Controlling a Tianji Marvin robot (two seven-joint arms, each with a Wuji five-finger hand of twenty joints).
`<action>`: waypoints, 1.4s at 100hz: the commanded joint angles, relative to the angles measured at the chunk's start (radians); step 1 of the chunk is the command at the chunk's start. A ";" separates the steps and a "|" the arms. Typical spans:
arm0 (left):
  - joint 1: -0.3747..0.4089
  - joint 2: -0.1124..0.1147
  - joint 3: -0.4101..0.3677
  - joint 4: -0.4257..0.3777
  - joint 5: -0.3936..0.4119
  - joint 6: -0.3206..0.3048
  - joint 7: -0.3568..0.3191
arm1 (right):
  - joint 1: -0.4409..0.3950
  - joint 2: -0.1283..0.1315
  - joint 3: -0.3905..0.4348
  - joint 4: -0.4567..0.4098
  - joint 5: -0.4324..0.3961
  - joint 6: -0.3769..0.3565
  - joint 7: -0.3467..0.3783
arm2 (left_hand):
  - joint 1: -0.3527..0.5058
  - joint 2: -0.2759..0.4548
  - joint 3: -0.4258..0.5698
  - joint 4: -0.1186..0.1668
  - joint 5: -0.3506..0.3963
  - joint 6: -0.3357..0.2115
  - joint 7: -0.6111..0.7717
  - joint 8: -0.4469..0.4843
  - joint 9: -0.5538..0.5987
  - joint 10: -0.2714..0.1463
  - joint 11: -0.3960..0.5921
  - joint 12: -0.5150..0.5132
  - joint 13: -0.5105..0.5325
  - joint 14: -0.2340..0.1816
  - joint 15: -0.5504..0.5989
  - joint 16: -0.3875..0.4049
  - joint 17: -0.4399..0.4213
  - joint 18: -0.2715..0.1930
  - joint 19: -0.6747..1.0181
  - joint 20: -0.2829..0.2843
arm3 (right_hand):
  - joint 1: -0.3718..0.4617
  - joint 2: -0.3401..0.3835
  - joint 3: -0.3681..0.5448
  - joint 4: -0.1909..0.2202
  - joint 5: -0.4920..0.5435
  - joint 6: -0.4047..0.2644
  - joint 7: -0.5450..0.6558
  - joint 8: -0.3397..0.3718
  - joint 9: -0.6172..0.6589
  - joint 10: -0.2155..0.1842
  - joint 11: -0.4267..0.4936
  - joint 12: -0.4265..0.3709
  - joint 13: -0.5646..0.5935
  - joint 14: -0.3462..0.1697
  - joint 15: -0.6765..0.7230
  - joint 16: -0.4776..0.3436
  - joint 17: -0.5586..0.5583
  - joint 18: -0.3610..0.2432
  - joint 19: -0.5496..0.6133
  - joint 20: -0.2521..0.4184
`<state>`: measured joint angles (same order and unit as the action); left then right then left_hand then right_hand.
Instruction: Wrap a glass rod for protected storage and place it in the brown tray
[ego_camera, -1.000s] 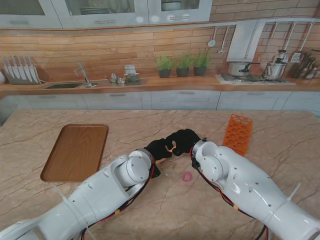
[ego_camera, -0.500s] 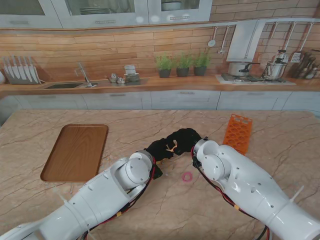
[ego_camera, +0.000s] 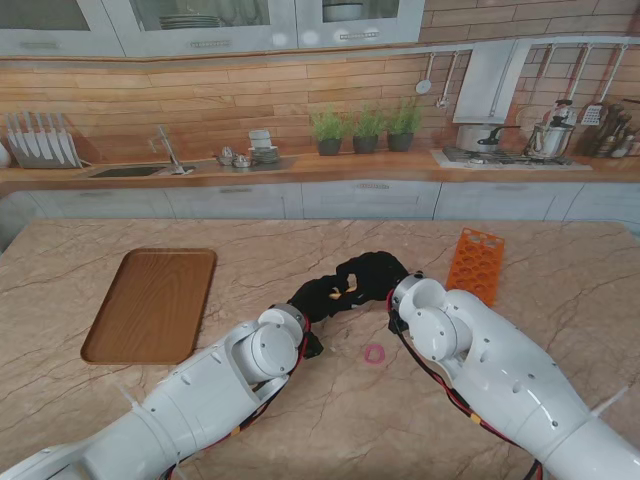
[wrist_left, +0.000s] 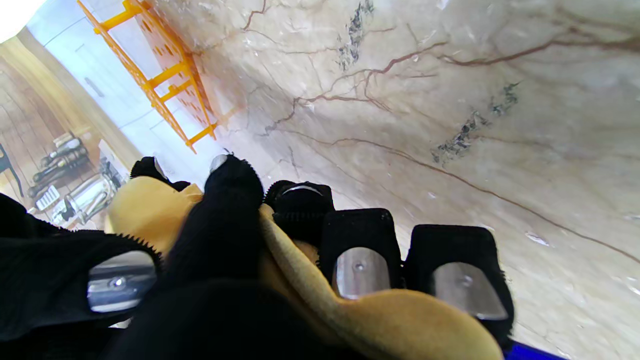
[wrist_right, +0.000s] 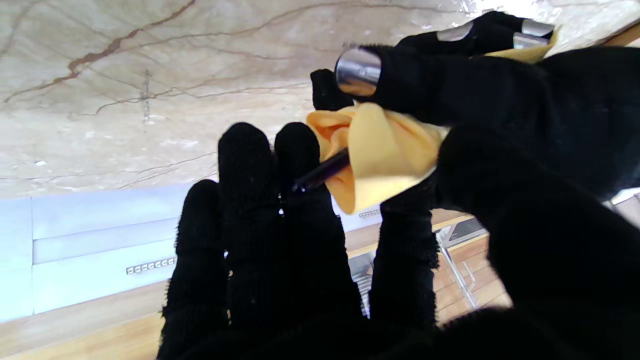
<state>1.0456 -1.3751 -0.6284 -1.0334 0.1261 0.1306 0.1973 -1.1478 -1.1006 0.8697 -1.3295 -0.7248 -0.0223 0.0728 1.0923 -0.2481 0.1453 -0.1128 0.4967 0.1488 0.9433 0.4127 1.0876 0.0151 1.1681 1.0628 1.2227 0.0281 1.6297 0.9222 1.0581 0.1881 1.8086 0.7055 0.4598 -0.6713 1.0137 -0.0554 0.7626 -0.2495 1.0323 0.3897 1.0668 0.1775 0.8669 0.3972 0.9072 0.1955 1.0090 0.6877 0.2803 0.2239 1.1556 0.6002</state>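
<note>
Both hands (ego_camera: 345, 288) round cloth-wrapped rod (wrist_right: 320, 175)

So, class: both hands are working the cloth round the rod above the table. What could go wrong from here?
1. The glass rod sticks out bare from the yellow cloth; it might slide out and break on the table.
2. The brown tray lies off to the left; the loose wrap could open in transit.

We look over a veined marble tabletop (ego_camera: 300, 235) toward a wooden counter (ego_camera: 300, 168) running along a wood-plank wall (ego_camera: 200, 100). We see a sink (ego_camera: 128, 171) and faucet (ego_camera: 168, 150), three potted herbs (ego_camera: 366, 128), a stove (ego_camera: 505, 157), hanging utensils (ego_camera: 437, 78), and white cabinets (ego_camera: 300, 200).
</note>
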 joint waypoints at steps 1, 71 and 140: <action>0.002 -0.003 -0.001 0.001 0.010 -0.010 0.004 | -0.016 0.005 0.008 -0.016 -0.014 0.009 -0.009 | -0.199 -0.067 0.314 -0.007 0.019 -0.016 0.033 -0.005 0.058 -0.046 0.075 0.034 0.049 -0.051 0.108 -0.024 0.039 -0.032 0.285 0.025 | -0.055 0.026 -0.032 -0.020 -0.030 0.017 -0.013 -0.009 -0.005 0.028 0.027 0.021 -0.021 -0.010 -0.013 -0.008 -0.017 0.021 -0.005 0.005; -0.001 0.026 0.002 0.019 0.078 -0.132 -0.002 | -0.076 0.016 0.096 -0.055 -0.068 0.040 -0.015 | -0.668 -0.213 0.317 0.017 0.061 -0.006 -0.141 0.080 0.019 -0.112 0.041 0.068 0.050 -0.187 0.087 -0.008 0.055 -0.184 0.285 0.072 | 0.128 0.037 -0.027 -0.072 0.017 -0.001 0.012 -0.012 0.003 0.006 0.020 0.027 -0.012 -0.030 -0.035 -0.013 -0.032 0.024 -0.040 0.008; 0.022 0.004 -0.031 0.014 0.016 -0.166 0.051 | -0.141 0.025 0.167 -0.122 -0.135 0.048 -0.021 | 0.090 0.165 -0.208 0.006 0.076 -0.069 0.079 0.021 0.081 -0.104 0.061 0.064 0.049 -0.078 0.135 -0.017 0.045 -0.056 0.285 0.093 | 0.044 -0.008 -0.004 -0.064 -0.133 0.038 -0.067 -0.004 -0.165 0.008 -0.037 0.020 -0.124 -0.045 -0.109 -0.033 -0.049 0.018 -0.077 0.005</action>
<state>1.0594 -1.3650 -0.6525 -1.0112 0.1469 -0.0392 0.2429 -1.2673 -1.0821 1.0282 -1.4332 -0.8518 0.0228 0.0600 1.0876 -0.1463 -0.1058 -0.1087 0.5600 0.0697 0.9569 0.4254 1.1268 -0.0529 1.1837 1.1173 1.2359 -0.0231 1.6561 0.9072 1.0798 0.1242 1.8193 0.7791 0.5610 -0.6483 0.9725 -0.1034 0.6617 -0.2273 0.9677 0.3650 0.9693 0.1719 0.8431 0.4106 0.8316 0.1726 0.9254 0.6666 0.2543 0.2249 1.0920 0.6002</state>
